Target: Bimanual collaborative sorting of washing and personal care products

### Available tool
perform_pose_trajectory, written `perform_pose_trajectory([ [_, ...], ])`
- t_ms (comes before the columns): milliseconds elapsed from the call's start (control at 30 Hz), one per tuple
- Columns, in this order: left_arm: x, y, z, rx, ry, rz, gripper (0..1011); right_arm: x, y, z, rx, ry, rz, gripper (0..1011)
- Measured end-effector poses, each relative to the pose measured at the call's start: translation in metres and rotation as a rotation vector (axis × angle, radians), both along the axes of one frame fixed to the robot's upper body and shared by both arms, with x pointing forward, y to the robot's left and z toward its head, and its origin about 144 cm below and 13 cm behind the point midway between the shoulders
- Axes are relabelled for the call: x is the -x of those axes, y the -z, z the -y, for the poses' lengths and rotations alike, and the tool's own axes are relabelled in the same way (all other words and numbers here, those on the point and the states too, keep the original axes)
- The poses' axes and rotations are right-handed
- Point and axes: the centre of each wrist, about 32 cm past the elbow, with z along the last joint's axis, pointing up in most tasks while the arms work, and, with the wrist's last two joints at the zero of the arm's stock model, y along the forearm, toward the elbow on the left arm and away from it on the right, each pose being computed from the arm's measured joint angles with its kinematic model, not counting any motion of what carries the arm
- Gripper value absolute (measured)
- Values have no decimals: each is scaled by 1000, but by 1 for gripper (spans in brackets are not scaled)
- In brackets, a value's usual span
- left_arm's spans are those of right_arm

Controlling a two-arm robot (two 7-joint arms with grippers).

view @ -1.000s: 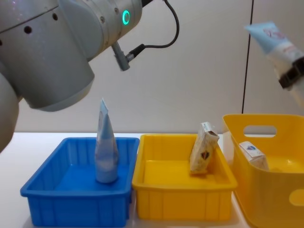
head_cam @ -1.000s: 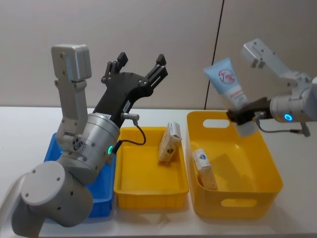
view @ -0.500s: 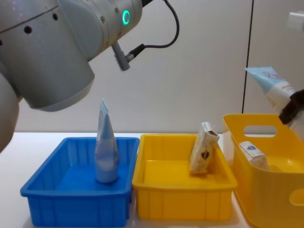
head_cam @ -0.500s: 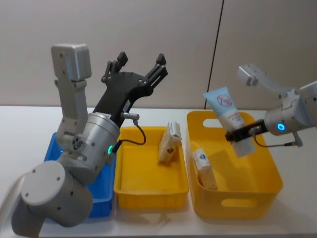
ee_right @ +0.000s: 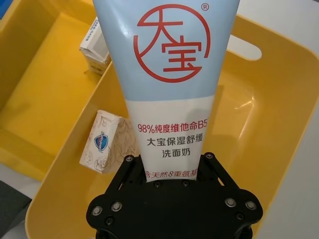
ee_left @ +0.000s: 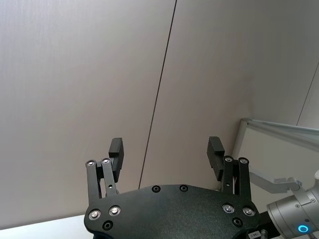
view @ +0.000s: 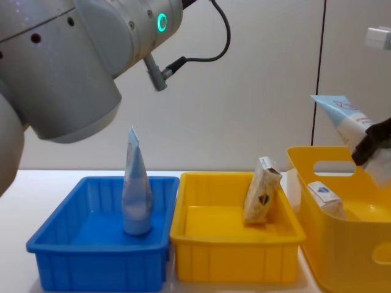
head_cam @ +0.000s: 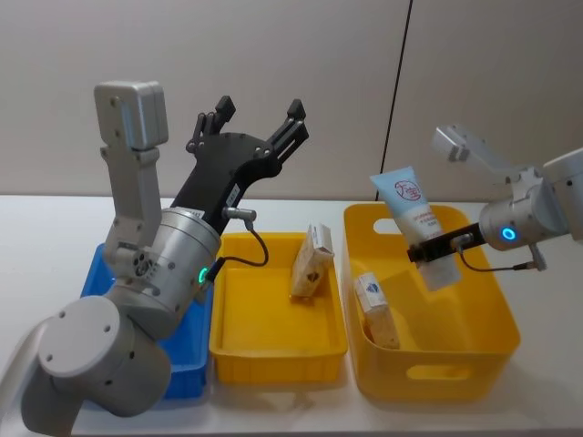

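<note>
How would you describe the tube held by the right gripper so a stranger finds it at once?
Look above the tall yellow basket on the right. The right gripper holds a pale blue tube there, crimped end up. Unlike the tube in the blue bin, it is off the ground and shows a red circle.

The left end effector [ee_left: 167,160] points up at a pale wall [ee_left: 79,99] crossed by a dark vertical seam [ee_left: 159,89], its two black fingers [ee_left: 115,152] spread wide apart with nothing between them.
</note>
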Motion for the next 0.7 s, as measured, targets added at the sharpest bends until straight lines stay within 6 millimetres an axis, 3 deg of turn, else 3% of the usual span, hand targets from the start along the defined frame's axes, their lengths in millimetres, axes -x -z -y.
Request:
perform_pose_trajectory([
  [100,0,0,0,0,0,0,1001,-1,1,0,-4,0,-2,300],
  [200,0,0,0,0,0,0,1001,-2,2,0,-8,0,-3,441],
  [233,0,0,0,0,0,0,1001,-3,2,0,-9,0,-4,441],
  [700,0,0,0,0,0,0,1001,-5,4,1,-18,0,-8,899],
])
